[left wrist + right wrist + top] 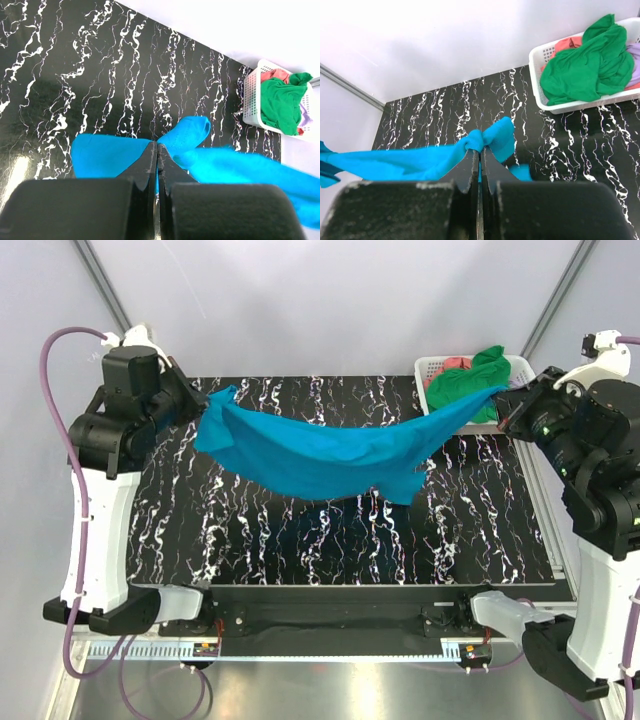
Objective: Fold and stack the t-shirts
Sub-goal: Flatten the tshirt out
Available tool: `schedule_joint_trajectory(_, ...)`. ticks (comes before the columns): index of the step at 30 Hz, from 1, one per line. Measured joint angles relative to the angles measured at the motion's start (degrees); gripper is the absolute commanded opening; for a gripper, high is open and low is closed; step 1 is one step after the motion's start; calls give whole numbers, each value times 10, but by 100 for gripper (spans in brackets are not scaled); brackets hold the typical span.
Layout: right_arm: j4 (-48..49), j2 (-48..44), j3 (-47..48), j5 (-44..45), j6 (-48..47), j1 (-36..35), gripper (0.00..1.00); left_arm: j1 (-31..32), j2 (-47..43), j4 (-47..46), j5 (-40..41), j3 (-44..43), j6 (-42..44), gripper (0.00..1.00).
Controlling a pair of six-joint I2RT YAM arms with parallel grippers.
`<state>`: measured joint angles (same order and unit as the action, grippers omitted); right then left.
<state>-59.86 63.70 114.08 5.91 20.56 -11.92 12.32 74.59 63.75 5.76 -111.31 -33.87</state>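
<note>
Top external view: a teal-blue t-shirt (320,455) hangs stretched like a hammock between the two arms above the far half of the black, white-veined counter (300,540). The left gripper (197,405) is clamped on one bunched end of it near the left edge, and the right gripper (507,407) is clamped on the other end near the far right corner. The cloth sags in the middle, with a loose flap dangling lowest toward the right; whether that flap touches the counter cannot be told. Both wrist views show the black fingers pressed together with a fold of blue cloth pinched at the tips. A white plastic lattice basket (428,368) sits at the far right corner, holding a bright green t-shirt (472,385) heaped over a coral-pink t-shirt (456,363), with a lilac t-shirt (635,54) at one side. A white graduated strip (300,648) runs along the near edge; its markings are too small to read.
</note>
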Motion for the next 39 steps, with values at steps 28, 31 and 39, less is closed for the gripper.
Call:
schedule_joint_trajectory(28, 234, 322, 34, -10, -64, 0, 0, -79, 219, -70, -13, -217, 29, 0)
schedule_joint_trajectory(31, 237, 363, 99, -40, -63, 0, 0, -90, 193, -83, -31, -208, 35, 0)
schedule_joint_trajectory(39, 316, 123, -189, -66, -47, 0, 0, -53, -76, -175, -116, 124, 25, 0)
